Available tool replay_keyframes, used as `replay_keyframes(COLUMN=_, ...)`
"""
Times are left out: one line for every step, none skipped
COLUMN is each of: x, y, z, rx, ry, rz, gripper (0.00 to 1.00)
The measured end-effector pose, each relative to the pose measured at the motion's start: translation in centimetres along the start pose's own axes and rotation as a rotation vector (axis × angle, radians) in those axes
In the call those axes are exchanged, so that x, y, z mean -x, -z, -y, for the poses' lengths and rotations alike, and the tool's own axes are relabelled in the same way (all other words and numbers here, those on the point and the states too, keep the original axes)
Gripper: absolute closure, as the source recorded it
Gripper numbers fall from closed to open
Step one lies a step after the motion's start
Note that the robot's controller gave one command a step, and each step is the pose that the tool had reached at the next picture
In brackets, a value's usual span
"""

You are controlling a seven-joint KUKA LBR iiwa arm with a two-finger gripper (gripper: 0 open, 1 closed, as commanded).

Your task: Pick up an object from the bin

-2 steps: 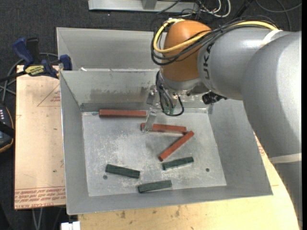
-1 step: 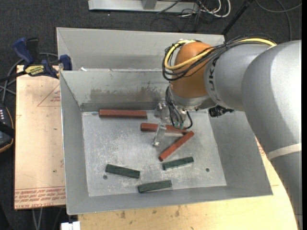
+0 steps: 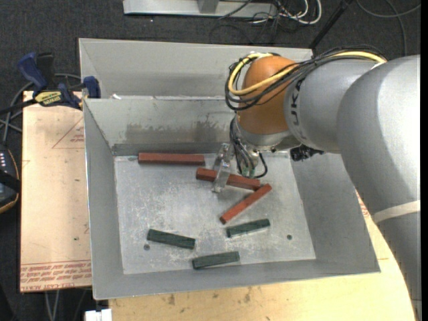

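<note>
My gripper (image 3: 235,178) is low in the middle of the bin, slightly toward the back, and stands open. One silver finger (image 3: 219,176) comes down on the left part of a short red-brown stick (image 3: 206,174) that lies nearly level on the bin floor. The other finger is further right, over the same stick. Nothing is lifted. A second red-brown stick (image 3: 245,203) lies slanted just in front of it, its upper end close to the first stick's right end. A longer red-brown stick (image 3: 171,158) lies to the left along the back wall.
Three dark green sticks lie toward the front: one (image 3: 247,228) right of centre, one (image 3: 171,239) to the left, one (image 3: 215,260) near the front wall. The arm with its orange cover and yellow cables hangs over the bin's back right.
</note>
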State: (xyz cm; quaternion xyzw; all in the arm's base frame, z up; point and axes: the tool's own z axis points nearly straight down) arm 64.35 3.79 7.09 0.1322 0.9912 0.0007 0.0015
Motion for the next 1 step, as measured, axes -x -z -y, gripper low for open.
replay_keyframes(x=-1.39, y=15.22, z=-0.94, rx=0.002, ry=0.074, rz=0.008, gripper=1.00)
